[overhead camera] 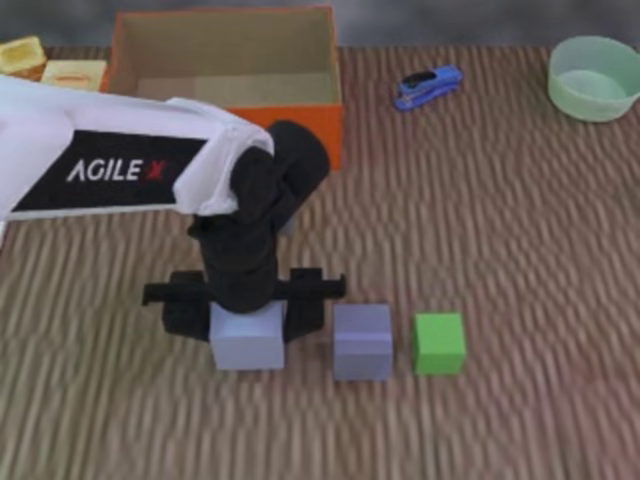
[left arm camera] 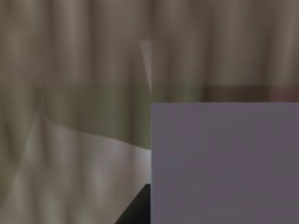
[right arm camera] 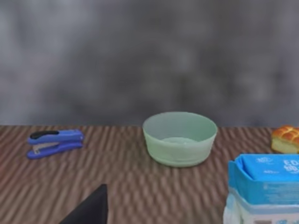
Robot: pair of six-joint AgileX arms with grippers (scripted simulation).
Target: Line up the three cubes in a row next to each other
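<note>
Large pale lavender-blue matte cube (overhead camera: 247, 336) sits at the row's left end, just beside the medium lavender-purple cube (overhead camera: 362, 341) (small bright green cube (overhead camera: 439, 343) beyond) | left gripper (overhead camera: 245, 305) straddles it, grip or release: cannot tell | last placement, judged; next: open, lift straight up | right arm out of top view.

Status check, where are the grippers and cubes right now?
Left gripper down over pale lavender-blue cube, left end of row. Purple cube and green cube alongside, gaps between. Right arm outside top view. Nothing in the way.
</note>
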